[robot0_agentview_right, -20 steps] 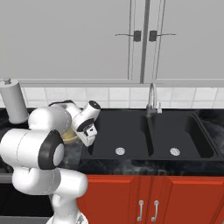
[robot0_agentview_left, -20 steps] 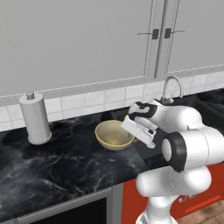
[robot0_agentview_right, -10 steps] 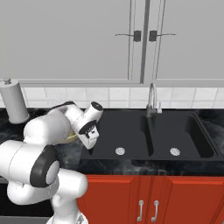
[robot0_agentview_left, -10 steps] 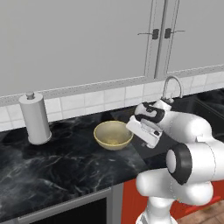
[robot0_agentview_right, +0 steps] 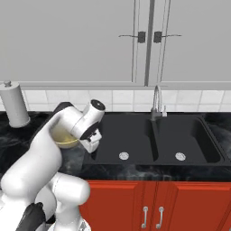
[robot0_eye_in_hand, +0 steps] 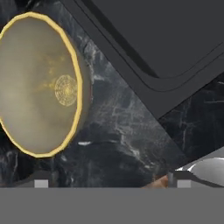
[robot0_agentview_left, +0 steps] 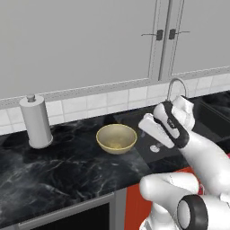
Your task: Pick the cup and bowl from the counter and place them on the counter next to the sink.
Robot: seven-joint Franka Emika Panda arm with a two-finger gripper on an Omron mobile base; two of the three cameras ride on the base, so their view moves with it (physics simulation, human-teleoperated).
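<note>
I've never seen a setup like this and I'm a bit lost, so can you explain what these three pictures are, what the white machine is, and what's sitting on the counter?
It is a computer-rendered kitchen. The white machine is a robot arm on a base that can drive. Two pictures come from cameras on that base, behind the arm to its left and right, so they show the same scene from two sides. The third comes from a camera on the hand, looking along the gripper, whose two small light grey tips rise at the bottom, set wide apart with nothing between them.

On the black marbled counter sits a wide tan bowl, empty, just beside the sink with its curved silver faucet. A paper towel roll stands upright further left by the tiled wall. The gripper hangs above the counter strip between bowl and sink.
</note>
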